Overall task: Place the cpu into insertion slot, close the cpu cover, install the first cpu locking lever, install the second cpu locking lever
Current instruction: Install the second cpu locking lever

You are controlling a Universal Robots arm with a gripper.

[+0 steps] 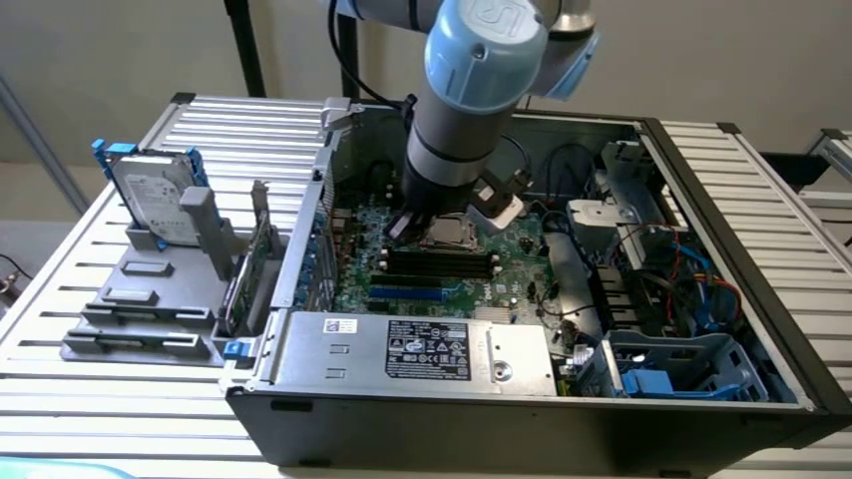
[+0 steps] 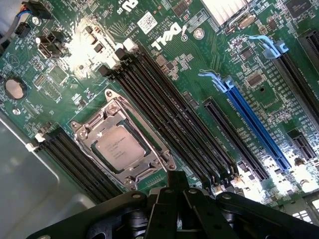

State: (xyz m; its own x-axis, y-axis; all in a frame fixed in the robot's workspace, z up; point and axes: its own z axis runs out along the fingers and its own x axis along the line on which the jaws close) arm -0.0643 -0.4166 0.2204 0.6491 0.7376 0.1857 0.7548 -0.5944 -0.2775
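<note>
Access to the insertion slot is from above, through the open side of the computer case; the arm occupies that approach. Rows of black memory slots run close along both flanks of the socket, where the cpu cover lies flat around the cpu. The power supply box and a blue drive cage crowd the case's near end.

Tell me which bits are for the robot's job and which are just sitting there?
For the job:
- cpu, in the insertion slot
- cpu cover, lying down around the chip
- gripper, close beside the socket

Just sitting there:
- black memory slots
- blue slot
- hard drive
- labelled grey box
</note>
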